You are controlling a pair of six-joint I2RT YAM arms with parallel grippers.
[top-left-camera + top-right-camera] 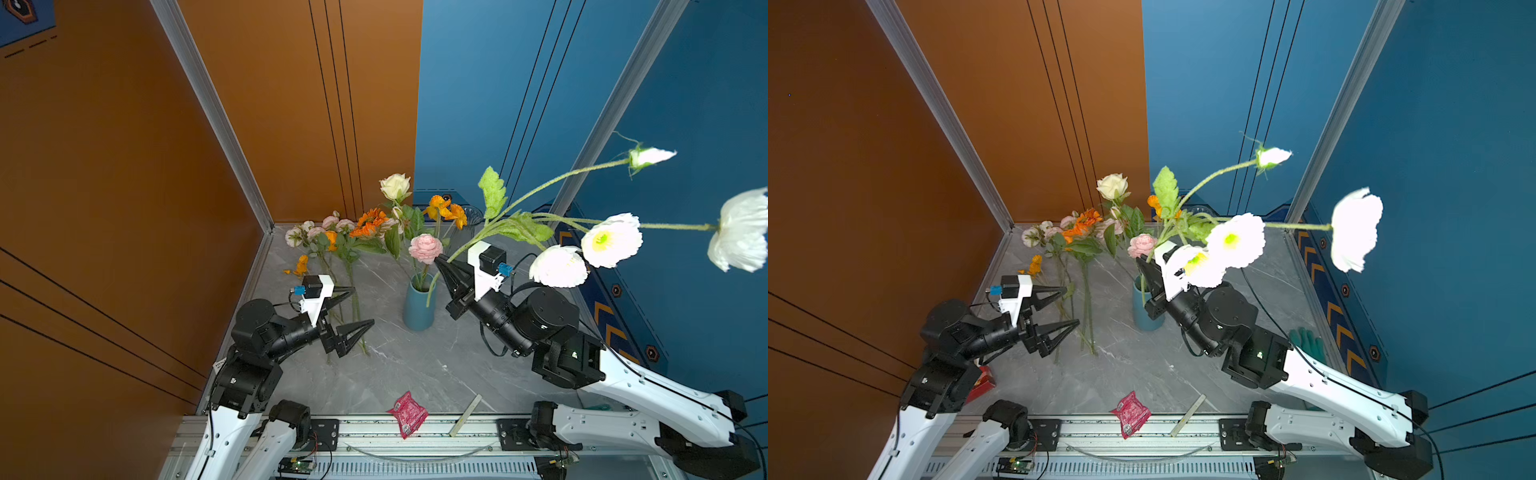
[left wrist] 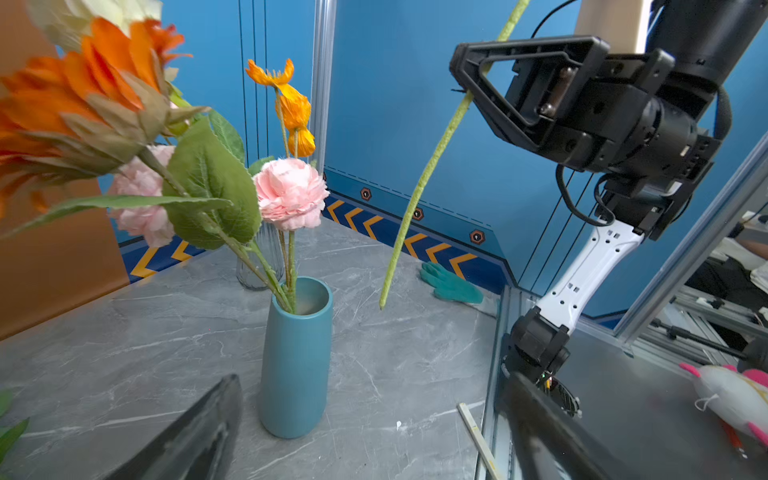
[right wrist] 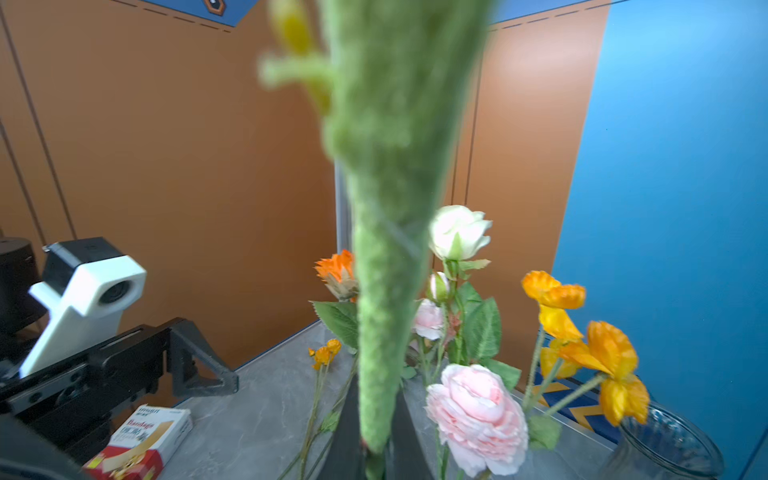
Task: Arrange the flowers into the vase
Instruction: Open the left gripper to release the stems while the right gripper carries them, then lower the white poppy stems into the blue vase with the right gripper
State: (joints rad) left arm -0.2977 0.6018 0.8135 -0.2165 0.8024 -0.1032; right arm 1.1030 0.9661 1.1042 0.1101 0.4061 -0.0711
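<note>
Stem of white poppy [image 2: 423, 178], pinched by right gripper [image 2: 461, 79], hangs steep, its tip just beside teal vase [image 2: 297, 353] mouth; left gripper [image 1: 363, 304] spread.

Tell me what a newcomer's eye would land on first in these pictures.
The white flower spray dominates, its big blooms looming close to the camera on the right in both top views, its stem clamped in the right gripper. Next comes the blue vase in the middle, already holding a pink bloom, with the stem's end hanging beside it. On the left, the left gripper stands wide open above loose flowers lying on the table.
</note>
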